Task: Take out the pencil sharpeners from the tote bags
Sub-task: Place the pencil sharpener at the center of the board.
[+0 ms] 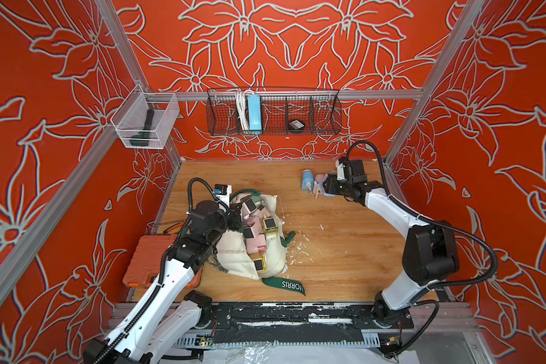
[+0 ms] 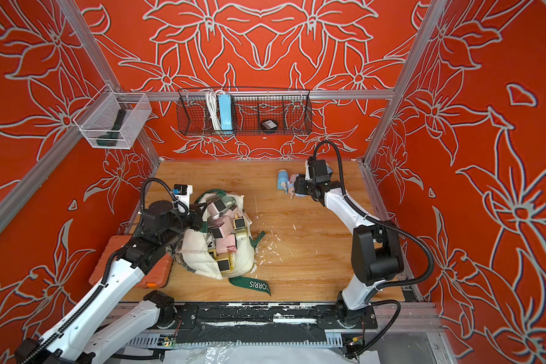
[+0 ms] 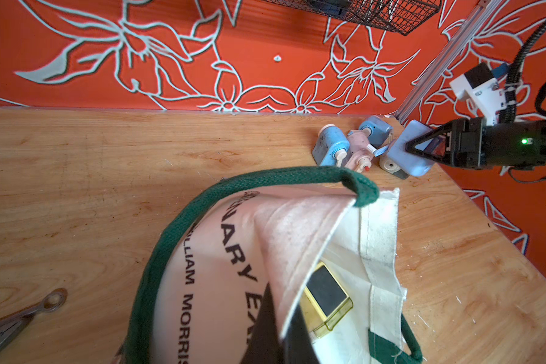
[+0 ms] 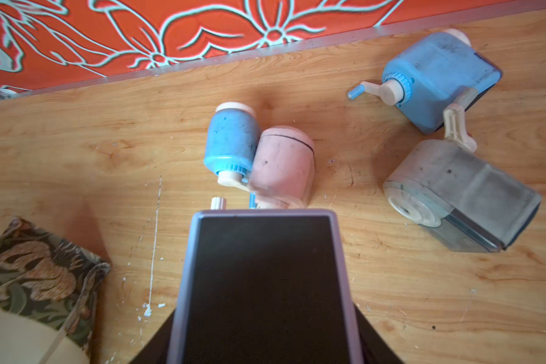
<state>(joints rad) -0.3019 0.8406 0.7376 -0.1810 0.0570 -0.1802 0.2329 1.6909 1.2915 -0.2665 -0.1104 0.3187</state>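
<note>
Beside the orange case (image 1: pixel 145 258) at the table's (image 1: pixel 344 252) left edge, the left jaws are closed on the rim of the tote bag (image 1: pixel 275 261). The bag lies open-mouthed, with pencil sharpeners (image 1: pixel 255 242) piled inside. Toward the far right corner, the right jaws grip a pale blue sharpener (image 3: pixel 404 157), just beside four loose sharpeners (image 4: pixel 284 164) on the table: two blue, one pink, one grey.
</note>
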